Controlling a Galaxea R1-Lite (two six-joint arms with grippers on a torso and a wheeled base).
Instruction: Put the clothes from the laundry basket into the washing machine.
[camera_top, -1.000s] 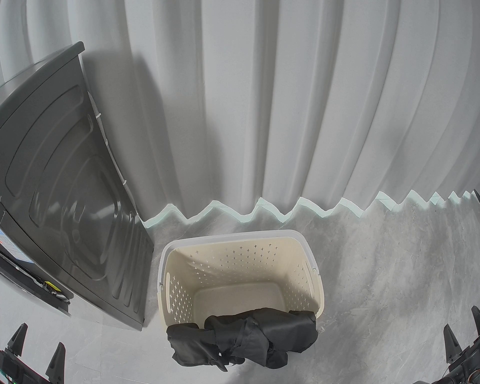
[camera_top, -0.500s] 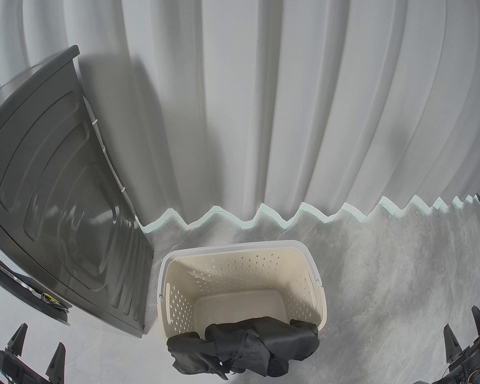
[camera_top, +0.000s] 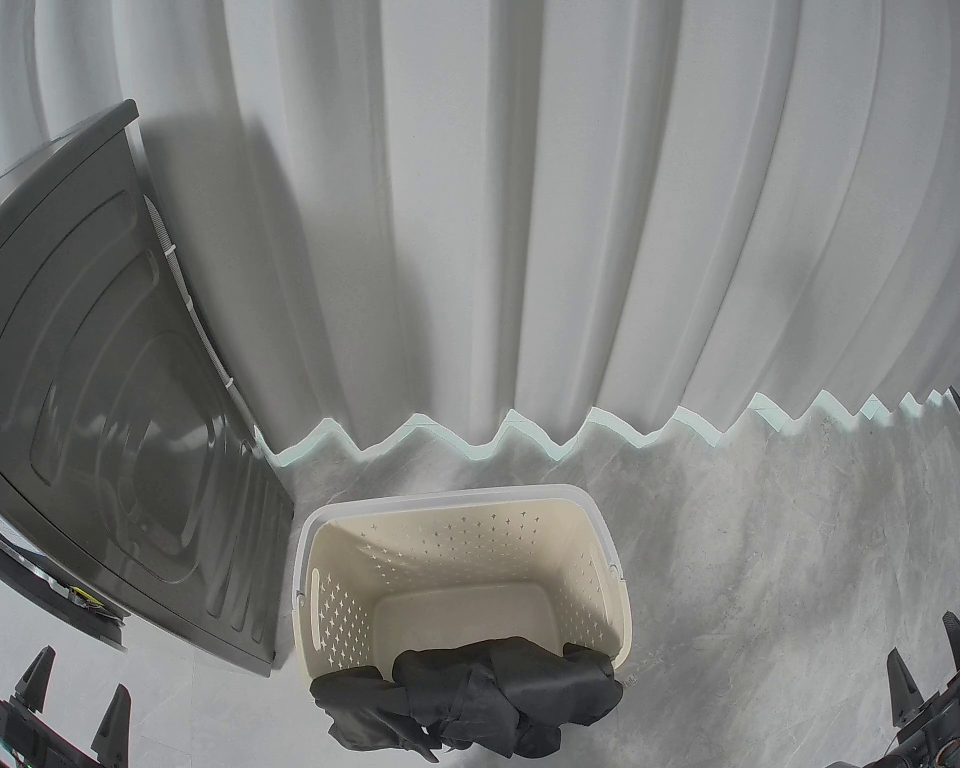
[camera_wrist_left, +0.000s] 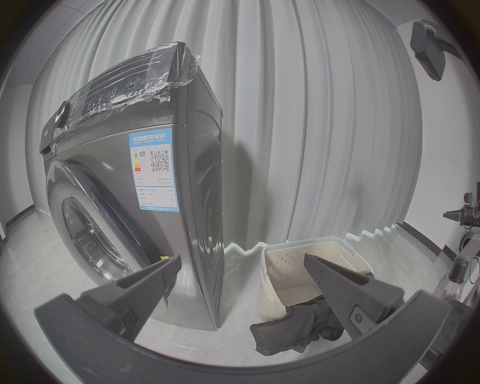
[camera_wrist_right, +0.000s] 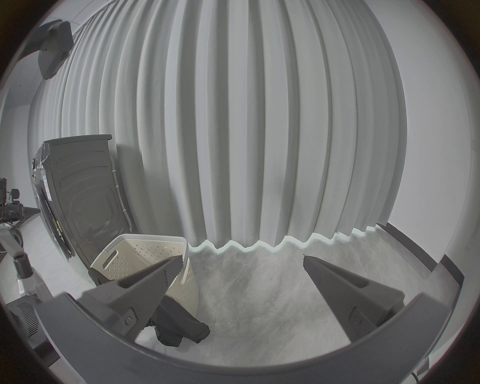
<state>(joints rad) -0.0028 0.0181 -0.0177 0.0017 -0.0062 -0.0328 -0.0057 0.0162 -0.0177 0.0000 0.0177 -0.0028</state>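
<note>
Head view | dark clothes (camera_top: 465, 695) draped over laundry basket (camera_top: 450, 497) near rim, long axis left-right | lies right of left gripper (camera_top: 80, 677), the nearer one (right gripper (camera_top: 922, 640) farther off) | both spread wide, empty

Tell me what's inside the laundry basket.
The cream perforated plastic laundry basket holds a dark crumpled garment, draped over its near rim, partly outside. Its pale floor shows behind it; anything beneath the garment is covered.

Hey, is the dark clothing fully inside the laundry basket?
No. The dark clothing is draped over the laundry basket's near rim, partly hanging outside.
</note>
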